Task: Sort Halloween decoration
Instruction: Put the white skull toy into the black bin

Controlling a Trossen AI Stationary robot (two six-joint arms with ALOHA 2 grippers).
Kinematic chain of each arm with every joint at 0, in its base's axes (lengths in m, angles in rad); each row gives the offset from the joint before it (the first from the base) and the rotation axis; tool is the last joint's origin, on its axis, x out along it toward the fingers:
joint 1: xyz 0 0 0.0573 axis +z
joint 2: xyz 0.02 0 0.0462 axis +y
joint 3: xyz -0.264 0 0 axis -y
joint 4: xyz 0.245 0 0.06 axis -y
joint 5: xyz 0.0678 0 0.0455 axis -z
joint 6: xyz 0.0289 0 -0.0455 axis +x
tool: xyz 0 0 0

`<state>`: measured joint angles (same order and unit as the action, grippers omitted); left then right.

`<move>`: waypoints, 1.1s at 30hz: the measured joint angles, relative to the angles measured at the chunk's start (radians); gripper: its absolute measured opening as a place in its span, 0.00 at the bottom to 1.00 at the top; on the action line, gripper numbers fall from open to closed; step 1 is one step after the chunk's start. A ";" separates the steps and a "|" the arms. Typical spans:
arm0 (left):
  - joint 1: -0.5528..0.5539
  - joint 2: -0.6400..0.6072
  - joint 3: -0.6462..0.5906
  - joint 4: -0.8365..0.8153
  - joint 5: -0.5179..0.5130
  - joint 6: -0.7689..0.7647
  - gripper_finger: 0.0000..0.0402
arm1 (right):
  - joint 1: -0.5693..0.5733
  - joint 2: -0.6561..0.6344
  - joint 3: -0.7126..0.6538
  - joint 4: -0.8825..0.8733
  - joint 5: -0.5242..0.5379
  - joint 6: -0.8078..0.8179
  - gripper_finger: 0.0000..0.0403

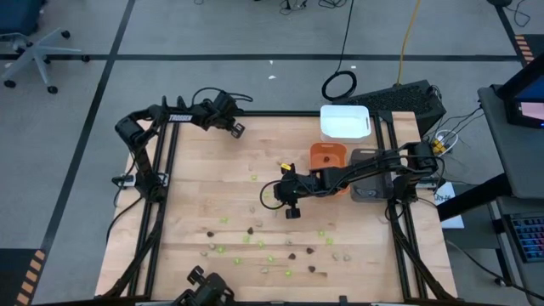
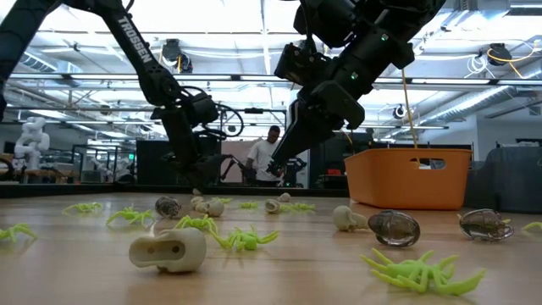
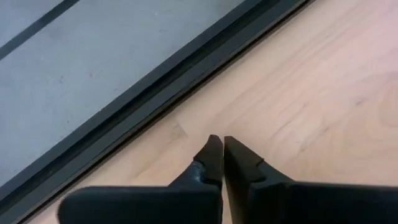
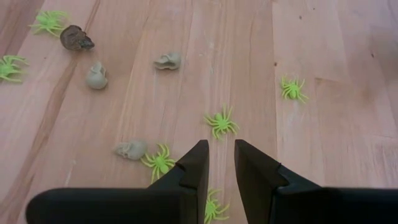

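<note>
**Right arm poised over scattered pieces, trays waiting**

The right gripper [image 4: 221, 158] hangs above the wooden table [image 1: 195, 187], fingers slightly parted and holding nothing, likely lining up on a lime-green plastic spider [image 4: 222, 122]. The left gripper [image 3: 222, 152], fingers pressed together, moves by the far edge. Green spiders, beige skulls [image 4: 96, 76] and brown pieces lie unsorted. The white tray [image 1: 345, 121] looks bare; the orange bin's [image 1: 326, 155] contents cannot be seen.

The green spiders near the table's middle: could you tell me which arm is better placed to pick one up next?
The right. Its gripper hangs open just above the spiders; the left gripper is shut at the far edge, away from any pieces.
</note>
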<state>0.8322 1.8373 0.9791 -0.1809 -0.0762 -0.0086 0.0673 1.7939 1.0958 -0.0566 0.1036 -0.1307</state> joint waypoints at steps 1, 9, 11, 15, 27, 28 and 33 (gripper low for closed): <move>0.000 -0.005 0.000 -0.012 0.011 0.000 0.00 | 0.000 0.000 0.000 0.000 0.000 0.004 0.16; -0.020 -0.092 -0.007 -0.142 0.030 0.017 0.00 | 0.000 0.000 0.000 0.000 0.000 0.015 0.16; -0.030 -0.118 -0.006 -0.156 0.039 0.023 0.00 | 0.000 0.000 0.000 0.002 0.000 0.015 0.16; -0.064 -0.156 -0.006 -0.184 0.117 0.032 0.00 | 0.000 0.000 0.000 0.015 0.000 0.015 0.16; -0.253 -0.202 -0.005 -0.133 0.464 0.043 0.00 | 0.000 0.113 0.000 0.312 0.060 0.163 0.16; -0.270 -0.207 -0.005 -0.132 0.477 0.042 0.00 | 0.000 0.126 0.000 0.338 0.081 0.176 0.16; -0.355 -0.255 -0.005 -0.089 0.497 0.021 0.00 | 0.006 0.144 0.000 0.302 0.196 0.232 0.16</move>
<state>0.4770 1.5828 0.9741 -0.2698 0.4206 0.0123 0.0734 1.9374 1.0958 0.2456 0.3000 0.1008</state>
